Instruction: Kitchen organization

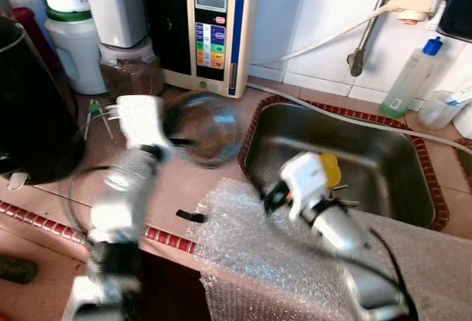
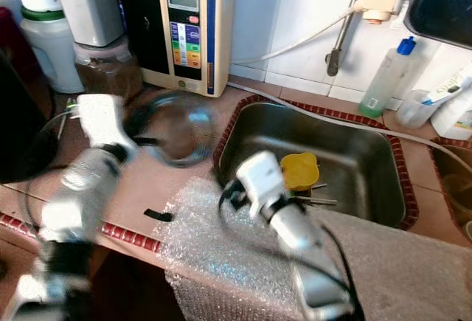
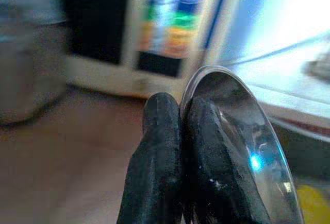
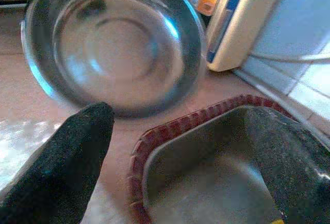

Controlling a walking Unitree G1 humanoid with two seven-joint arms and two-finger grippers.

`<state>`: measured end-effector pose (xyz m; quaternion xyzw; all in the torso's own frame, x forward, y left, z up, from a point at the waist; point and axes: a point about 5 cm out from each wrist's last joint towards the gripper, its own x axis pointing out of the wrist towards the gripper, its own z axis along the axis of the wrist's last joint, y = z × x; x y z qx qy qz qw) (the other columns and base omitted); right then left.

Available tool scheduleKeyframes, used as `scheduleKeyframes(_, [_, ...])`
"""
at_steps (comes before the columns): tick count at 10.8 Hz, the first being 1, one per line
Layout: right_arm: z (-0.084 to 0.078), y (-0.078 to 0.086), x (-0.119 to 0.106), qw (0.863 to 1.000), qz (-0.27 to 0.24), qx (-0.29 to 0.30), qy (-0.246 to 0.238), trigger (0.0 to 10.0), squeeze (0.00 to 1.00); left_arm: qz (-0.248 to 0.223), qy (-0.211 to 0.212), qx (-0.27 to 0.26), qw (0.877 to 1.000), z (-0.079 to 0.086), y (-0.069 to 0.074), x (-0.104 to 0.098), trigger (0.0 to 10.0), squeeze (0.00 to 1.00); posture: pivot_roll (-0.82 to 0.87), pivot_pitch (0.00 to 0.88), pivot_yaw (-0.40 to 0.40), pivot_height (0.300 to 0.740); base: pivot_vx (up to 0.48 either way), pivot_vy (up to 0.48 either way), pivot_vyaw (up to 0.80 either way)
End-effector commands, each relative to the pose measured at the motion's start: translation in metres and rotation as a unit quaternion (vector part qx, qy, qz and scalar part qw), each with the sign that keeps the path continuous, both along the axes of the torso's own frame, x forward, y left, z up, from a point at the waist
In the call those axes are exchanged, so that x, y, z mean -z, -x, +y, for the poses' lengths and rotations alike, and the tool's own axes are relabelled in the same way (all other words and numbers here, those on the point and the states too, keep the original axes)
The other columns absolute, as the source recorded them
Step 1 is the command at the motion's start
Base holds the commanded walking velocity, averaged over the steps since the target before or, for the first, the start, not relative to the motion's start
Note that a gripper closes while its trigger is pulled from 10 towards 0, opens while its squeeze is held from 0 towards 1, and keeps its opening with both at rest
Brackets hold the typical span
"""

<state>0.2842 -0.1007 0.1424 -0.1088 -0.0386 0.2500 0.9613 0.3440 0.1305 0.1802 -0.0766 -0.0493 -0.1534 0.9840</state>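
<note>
A shiny metal bowl (image 1: 210,130) is tilted just above the counter, left of the sink (image 1: 254,130). My left gripper (image 1: 174,142) is shut on the bowl's near rim; in the left wrist view the two fingers (image 3: 160,131) pinch the rim of the bowl (image 3: 247,147). My right gripper (image 1: 274,197) hovers open over the sink's front left corner, beside the bubble wrap (image 1: 251,240). Its wrist view looks past the spread fingers (image 4: 77,147) at the bowl (image 4: 118,44) and the sink corner (image 4: 170,141). The frames are blurred.
A beige and black water appliance (image 1: 214,26) stands against the tiled wall behind the bowl. Jars and stacked clear plastic containers crowd the back left, with a big black vessel (image 1: 29,107) at far left. A yellow item (image 2: 299,170) lies in the sink; a grey slab lies along the front edge.
</note>
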Motion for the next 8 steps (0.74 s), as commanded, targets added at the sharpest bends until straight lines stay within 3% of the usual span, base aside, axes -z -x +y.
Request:
scheduleKeyframes(1, [-0.003,-0.003,-0.002,1.000,-0.003,0.014,-0.014,10.0,0.00,-0.036,-0.004,0.022,0.999,-0.007,0.004,-0.009,0.0,0.00,0.16,0.000,-0.055,0.740,0.000,0.000,0.00])
scheduleKeyframes(4, [-0.015,-0.024,-0.017,0.994,-0.036,0.088,-0.061,10.0,0.00,-0.093,0.015,0.089,0.992,-0.029,0.016,-0.021,0.0,0.00,0.16,0.000,-0.057,0.740,0.000,0.000,0.00])
scheduleKeyframes(6, [-0.026,-0.034,-0.020,0.990,-0.038,0.111,-0.074,10.0,0.00,-0.109,0.037,0.122,0.986,-0.037,0.021,-0.028,0.0,0.00,0.16,0.000,-0.058,0.740,0.000,0.000,0.00])
scheduleKeyframes(8, [-0.027,-0.043,-0.021,0.990,-0.033,0.107,-0.086,10.0,0.00,-0.118,0.047,0.157,0.979,-0.044,0.026,-0.031,0.0,0.00,0.16,0.000,-0.058,0.740,0.000,0.000,0.00])
